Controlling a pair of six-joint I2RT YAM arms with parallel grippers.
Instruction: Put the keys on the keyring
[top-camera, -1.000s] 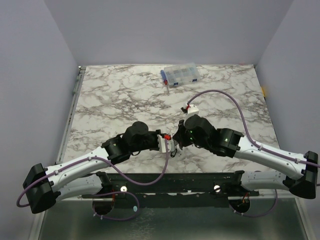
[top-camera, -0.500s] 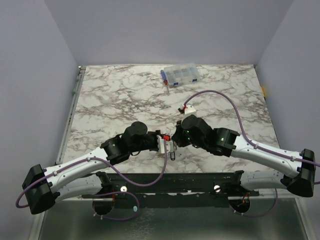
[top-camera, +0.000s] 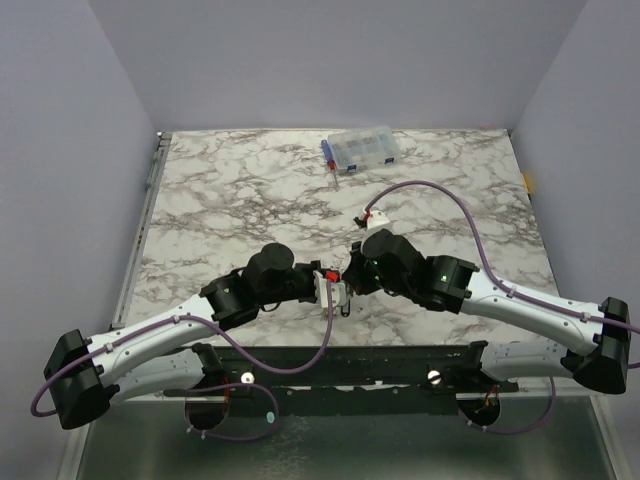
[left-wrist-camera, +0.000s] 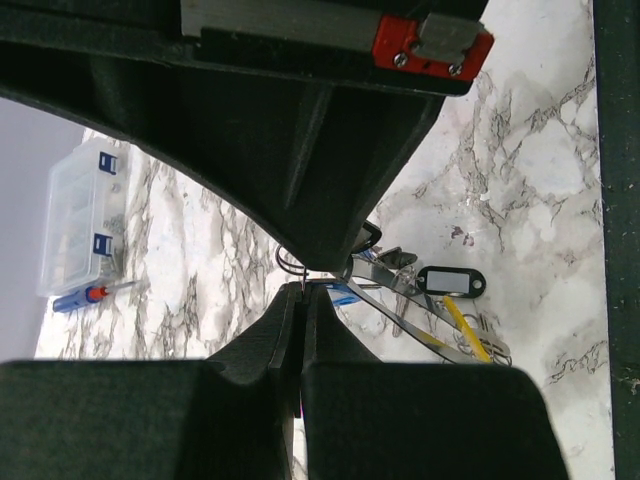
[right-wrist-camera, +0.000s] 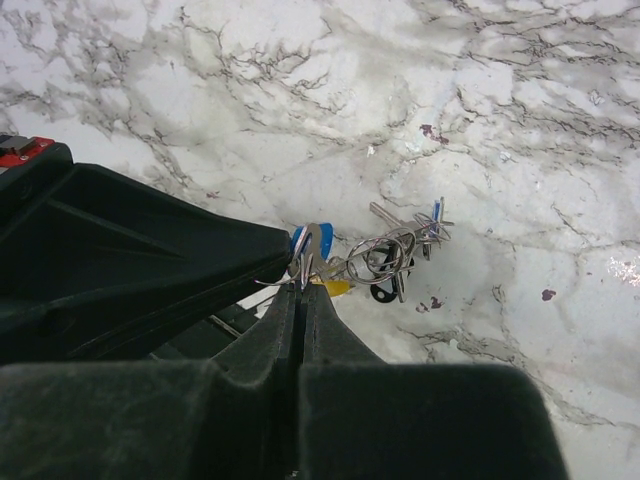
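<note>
the thin silver-grey metal wire keyring (left-wrist-camera: 283, 262) is sitting over the near middle of the white and grey marble table (top-camera: 230, 190), close to the front edge. only a small loop of it is showing in the left wrist view, and the rest is hidden.

the keys (left-wrist-camera: 450, 282) are bunching together just beside the keyring. there is a tiny clear tag with a dark rim, a yellow piece (left-wrist-camera: 461, 326), some flat silver metal keys (right-wrist-camera: 383, 215) and small blue bits (right-wrist-camera: 437, 213). the bunch is hanging above the table.

the left gripper (left-wrist-camera: 303, 292) is pressing its two black fingers tight together. the wire loop is coming out right at their tips, so it is pinching the keyring.

the right gripper (right-wrist-camera: 300, 284) is also squeezing its fingers closed with no gap. a flat silver key with a blue head (right-wrist-camera: 312, 242) is standing right at its tips. i cannot tell if it is gripping that key, the wire, or nothing. the two grippers are pointing tip to tip and almost touching.

far back on the table, a clear plastic box with little compartments and blue clips (top-camera: 361, 148) is sitting well apart from the keys. a small blue and red stick (top-camera: 330, 158) is lying just beside the box's left end. thin purple cables (top-camera: 452, 196) are looping above the table.
</note>
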